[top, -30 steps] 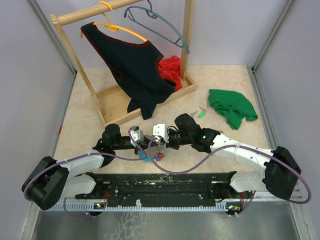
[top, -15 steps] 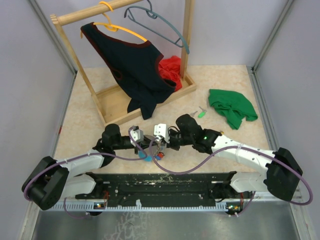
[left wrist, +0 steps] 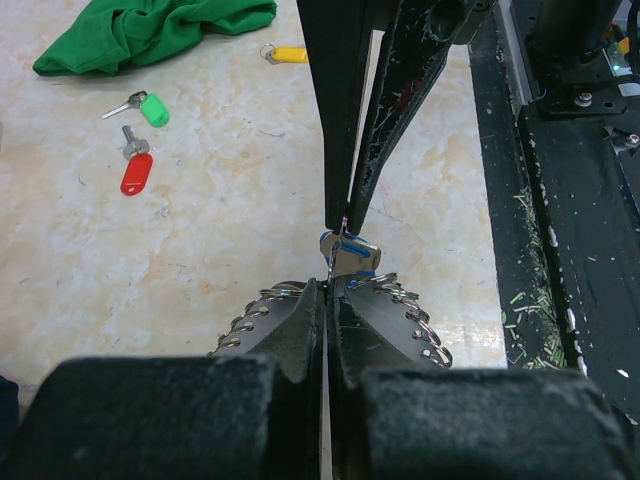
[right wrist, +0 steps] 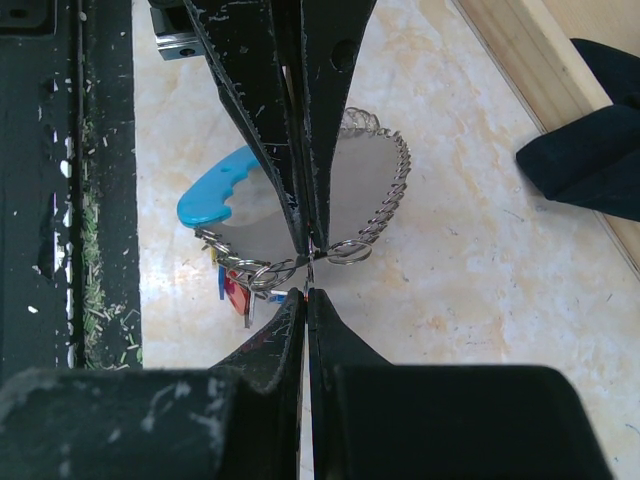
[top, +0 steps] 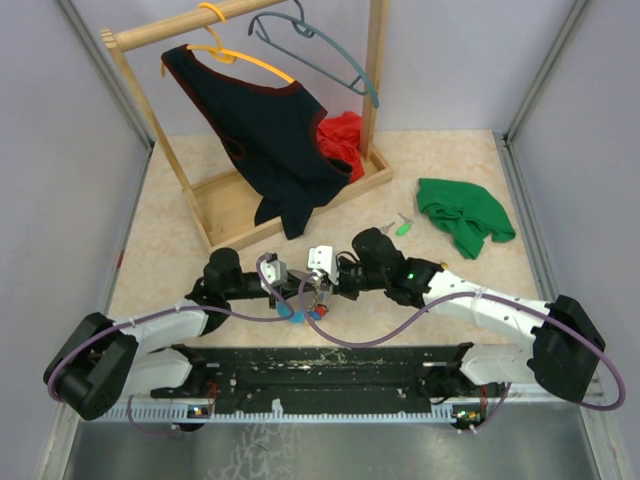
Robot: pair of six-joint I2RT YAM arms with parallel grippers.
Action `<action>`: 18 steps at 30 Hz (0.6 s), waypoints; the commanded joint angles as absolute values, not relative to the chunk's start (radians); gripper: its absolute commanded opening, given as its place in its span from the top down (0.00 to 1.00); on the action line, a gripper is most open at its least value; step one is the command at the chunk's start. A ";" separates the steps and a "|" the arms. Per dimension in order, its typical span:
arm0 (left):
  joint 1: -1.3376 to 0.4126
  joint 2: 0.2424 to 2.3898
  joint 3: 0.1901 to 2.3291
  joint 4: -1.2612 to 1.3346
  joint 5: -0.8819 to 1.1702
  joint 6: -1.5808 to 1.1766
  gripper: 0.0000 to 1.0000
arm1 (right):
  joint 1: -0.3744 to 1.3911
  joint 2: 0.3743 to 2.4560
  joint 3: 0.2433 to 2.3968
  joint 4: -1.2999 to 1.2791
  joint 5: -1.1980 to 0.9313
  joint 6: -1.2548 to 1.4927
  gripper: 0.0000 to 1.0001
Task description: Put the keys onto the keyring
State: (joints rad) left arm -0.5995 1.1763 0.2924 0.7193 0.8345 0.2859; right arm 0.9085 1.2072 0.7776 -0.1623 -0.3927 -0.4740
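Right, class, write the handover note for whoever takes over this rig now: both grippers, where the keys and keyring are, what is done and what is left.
Left gripper: shut on the keyring, pinching its wire coil.
Right gripper: shut, tips at the keyring's wire coil; grip unclear.
Done: a hanging red key is on the ring.
Left: green key, loose red key and yellow key lie on the table.

The keyring [right wrist: 215, 195], light-blue band on wiry coil, sits near centre, keys [right wrist: 232, 290] dangling; green key [left wrist: 150, 107], red key [left wrist: 135, 172] and yellow key [left wrist: 288, 54] lie loose far right.
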 commanded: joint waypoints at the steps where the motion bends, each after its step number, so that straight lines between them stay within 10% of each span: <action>1: -0.595 1.166 0.286 0.769 0.853 0.296 1.00 | 0.905 1.188 0.782 -0.117 -0.395 -0.463 1.00; 18: -0.595 1.166 0.285 0.768 0.848 0.298 1.00 | 0.902 1.185 0.784 -0.117 -0.385 -0.453 1.00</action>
State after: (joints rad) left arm -0.5995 1.1763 0.2924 0.7193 0.8330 0.2882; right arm 0.9066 1.2076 0.7776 -0.1638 -0.3878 -0.4671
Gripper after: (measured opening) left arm 0.008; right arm 0.008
